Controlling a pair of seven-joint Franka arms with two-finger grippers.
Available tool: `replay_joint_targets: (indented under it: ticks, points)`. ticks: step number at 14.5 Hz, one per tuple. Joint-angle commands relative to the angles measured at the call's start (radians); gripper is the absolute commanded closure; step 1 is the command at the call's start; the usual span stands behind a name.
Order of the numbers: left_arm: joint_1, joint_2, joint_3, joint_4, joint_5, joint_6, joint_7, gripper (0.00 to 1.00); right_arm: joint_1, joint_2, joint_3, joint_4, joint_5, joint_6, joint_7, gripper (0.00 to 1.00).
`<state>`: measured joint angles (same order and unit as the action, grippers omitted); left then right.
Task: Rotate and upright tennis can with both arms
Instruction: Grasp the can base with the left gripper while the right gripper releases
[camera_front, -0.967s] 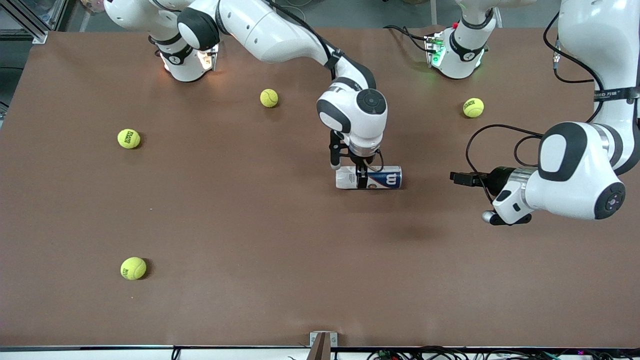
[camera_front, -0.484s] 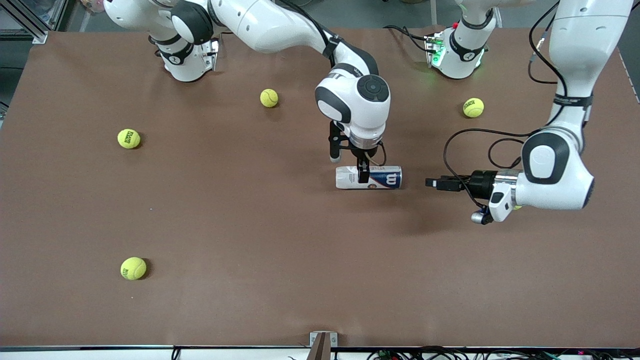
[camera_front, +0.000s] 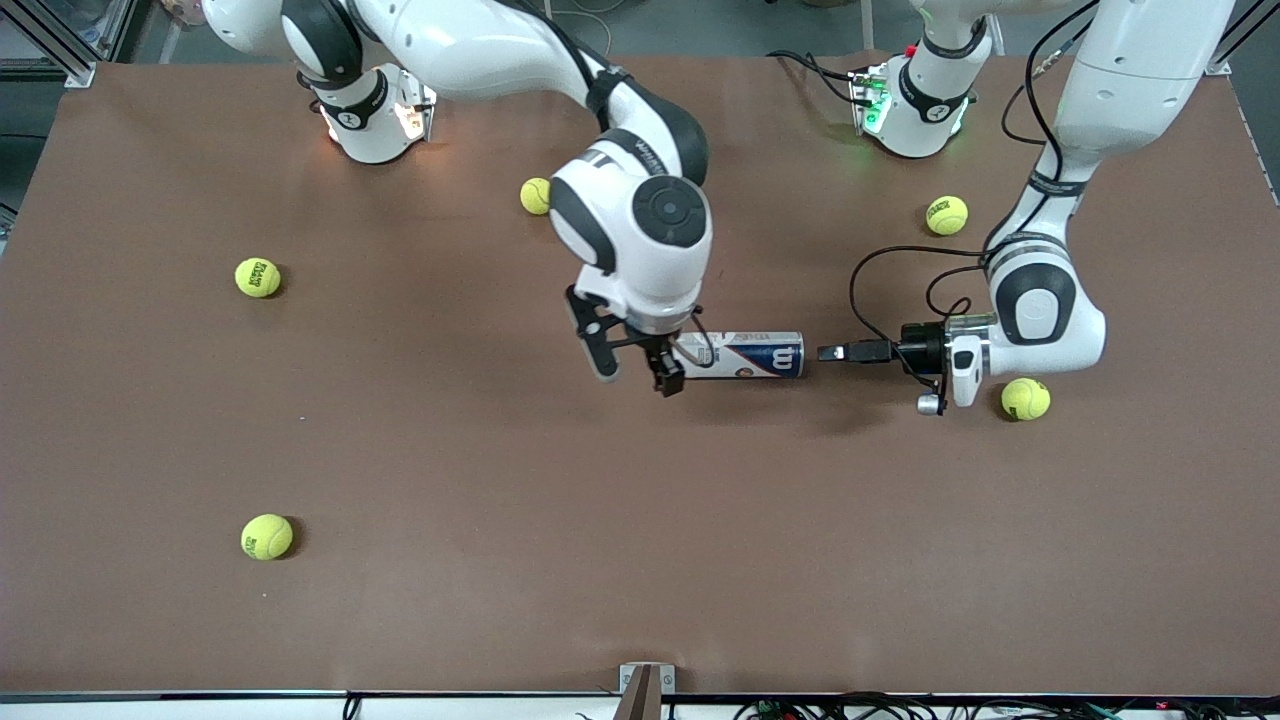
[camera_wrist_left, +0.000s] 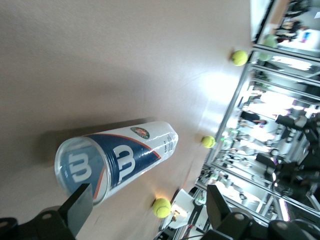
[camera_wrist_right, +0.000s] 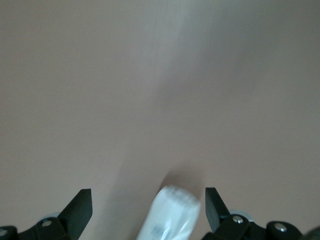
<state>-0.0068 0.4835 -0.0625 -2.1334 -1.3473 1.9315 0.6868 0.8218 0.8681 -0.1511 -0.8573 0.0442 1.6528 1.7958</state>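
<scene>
The tennis can (camera_front: 745, 355) lies on its side on the brown table, white end toward the right arm's end, navy end toward the left arm's end. My right gripper (camera_front: 637, 372) hangs open well above the white end and holds nothing. In the right wrist view the white end (camera_wrist_right: 172, 216) shows between that gripper's (camera_wrist_right: 146, 210) spread fingers. My left gripper (camera_front: 826, 352) lies level, low over the table, a short gap from the navy end, and is open. The left wrist view looks at the can (camera_wrist_left: 120, 162) end-on past the left gripper (camera_wrist_left: 148, 207).
Several tennis balls lie loose: one (camera_front: 1025, 398) right beside the left wrist, one (camera_front: 946, 215) near the left arm's base, one (camera_front: 537, 196) by the right arm's elbow, and two (camera_front: 258, 277) (camera_front: 267, 536) toward the right arm's end.
The right gripper has come off the can's middle and moved well above its white end. The left gripper has slid toward the navy end. The can has stayed put.
</scene>
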Motion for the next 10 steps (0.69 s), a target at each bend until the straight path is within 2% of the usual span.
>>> replay_joint_targets:
  ticks: [1,3,5,6,8,10]
  points:
    - [-0.007,0.047,-0.017,-0.019,-0.129,0.015,0.135,0.0,-0.087,-0.081,0.015,-0.081,0.013,-0.068,-0.212,0.0]
    - [-0.012,0.087,-0.037,-0.019,-0.215,0.021,0.227,0.0,-0.157,-0.185,0.016,-0.214,0.013,-0.062,-0.387,0.0]
    - [-0.013,0.116,-0.048,-0.014,-0.257,0.026,0.278,0.0,-0.237,-0.317,0.016,-0.404,0.013,0.008,-0.583,0.0]
    - [-0.019,0.119,-0.056,-0.014,-0.277,0.035,0.289,0.05,-0.272,-0.387,0.015,-0.513,0.011,0.063,-0.692,0.0]
    - [-0.039,0.121,-0.06,-0.011,-0.318,0.04,0.29,0.33,-0.357,-0.481,0.013,-0.662,0.009,0.126,-0.899,0.0]
    - [-0.039,0.126,-0.06,-0.011,-0.319,0.04,0.295,0.64,-0.436,-0.517,0.011,-0.706,-0.003,0.128,-1.083,0.0]
